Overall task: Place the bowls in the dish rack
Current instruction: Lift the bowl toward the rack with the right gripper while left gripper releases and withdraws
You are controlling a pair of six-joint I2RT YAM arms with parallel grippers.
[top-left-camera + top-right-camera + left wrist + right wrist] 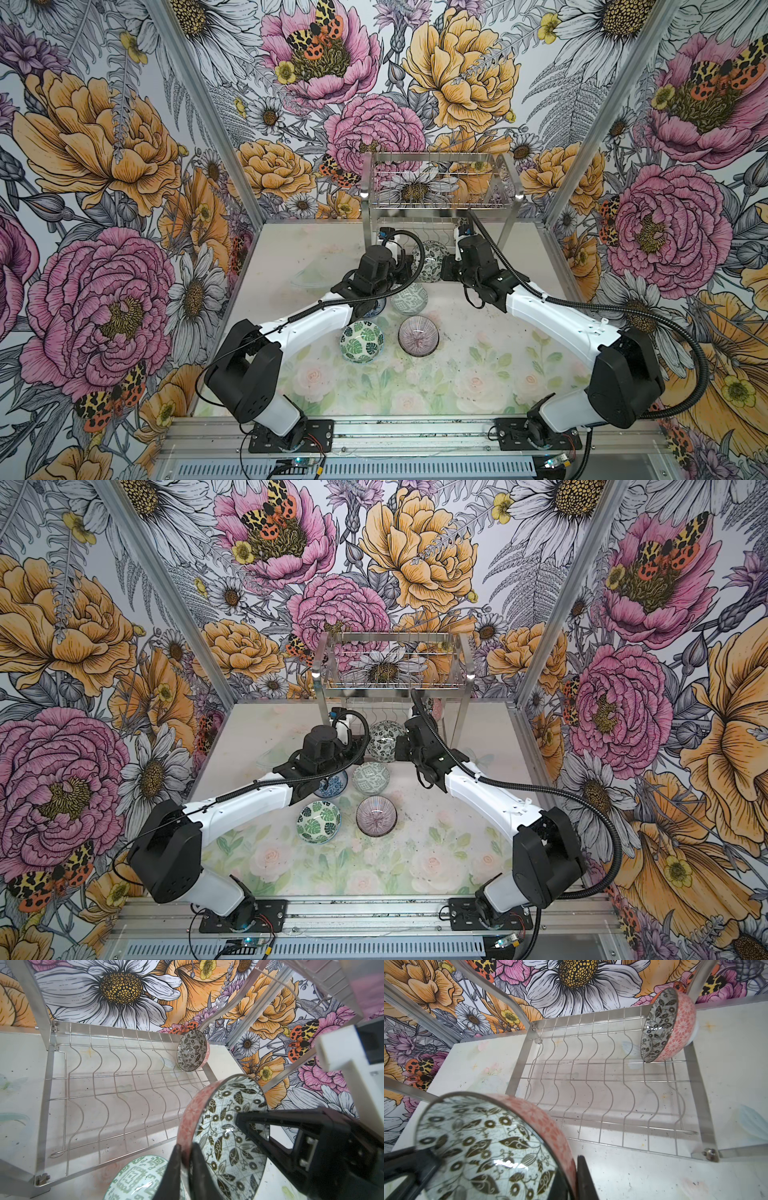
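Observation:
A black-and-white floral bowl (430,259) (386,742) with a pink outside hangs on edge between both grippers, just in front of the dish rack (440,183) (395,663). My right gripper (574,1165) is shut on its rim (477,1147), one finger inside and one outside. My left gripper (185,1148) straddles the opposite rim (228,1136) with its jaws slightly apart. A matching bowl (192,1051) (662,1028) stands on edge in the far end slot of the rack's lower tier (114,1088) (612,1084).
On the table lie a green geometric bowl (409,298) (137,1178), a green leaf bowl (361,343), a pink striped bowl (418,334) and a blue bowl (332,785) partly under the left arm. The rack's legs flank the lower tier.

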